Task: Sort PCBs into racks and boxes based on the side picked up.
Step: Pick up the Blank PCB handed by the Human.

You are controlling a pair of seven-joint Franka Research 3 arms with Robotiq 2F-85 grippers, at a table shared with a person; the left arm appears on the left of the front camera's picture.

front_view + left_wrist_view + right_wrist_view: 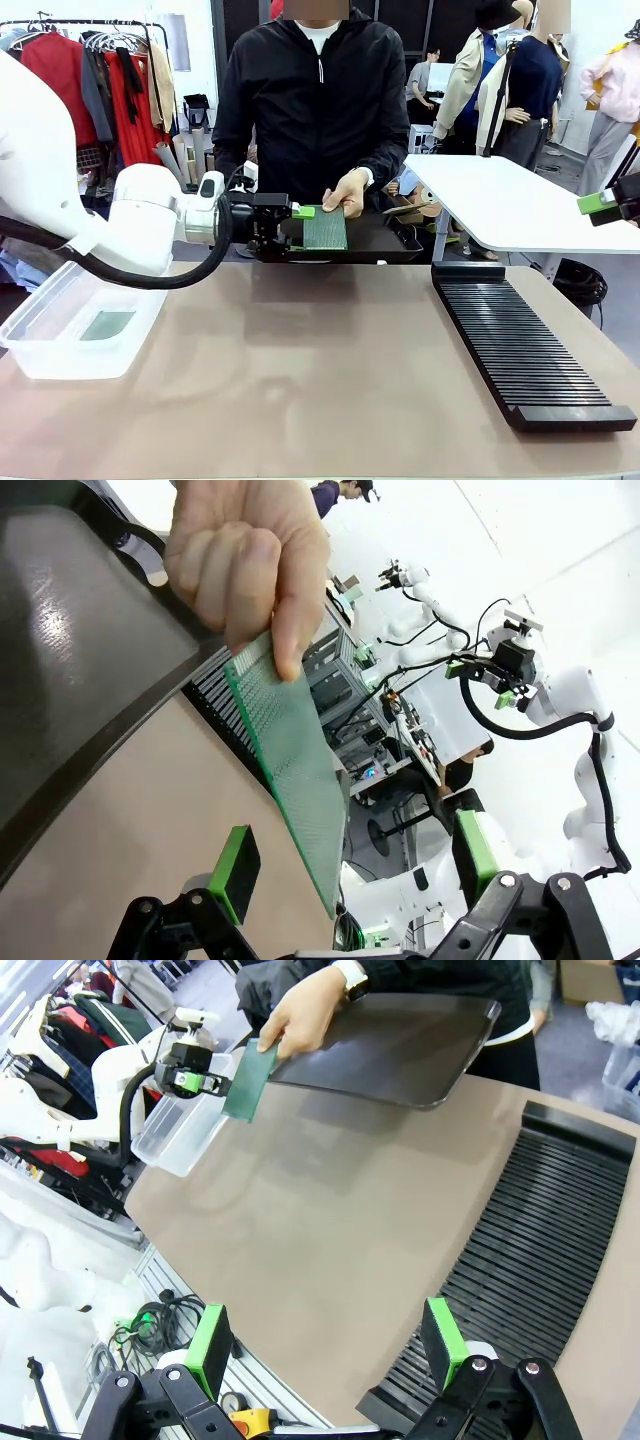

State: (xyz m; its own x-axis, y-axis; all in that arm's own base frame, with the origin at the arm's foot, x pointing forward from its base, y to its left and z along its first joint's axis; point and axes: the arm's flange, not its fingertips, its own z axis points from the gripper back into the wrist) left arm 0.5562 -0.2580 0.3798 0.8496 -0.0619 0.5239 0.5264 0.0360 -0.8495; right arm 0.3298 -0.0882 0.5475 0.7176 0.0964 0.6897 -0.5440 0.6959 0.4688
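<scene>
1. Reaching out over the far side of the tabletop (300, 390), the left tool (298, 224) has its jaws spread wide and clamps nothing.
2. A person's hand (345, 192) pinches a PCB (325, 228) by its upper edge. The board's light green gridded face is turned to the robot's side, and it hangs over a dark tray (395, 240).
3. From the left wrist, the board's lower end dips into the gap between the tool's two green pads (235, 872). As far as I can see it touches neither of them.
4. A second PCB (107, 324) lies flat on the bottom of the clear box (40, 355), which sits at the tabletop's left edge, well apart from the left tool.
5. The long black rack (525, 350) lies along the right side, with its raised lip at the near end.
6. The right tool (325, 1345) hangs high up on the right side with its jaws open, well apart from both boards.
</scene>
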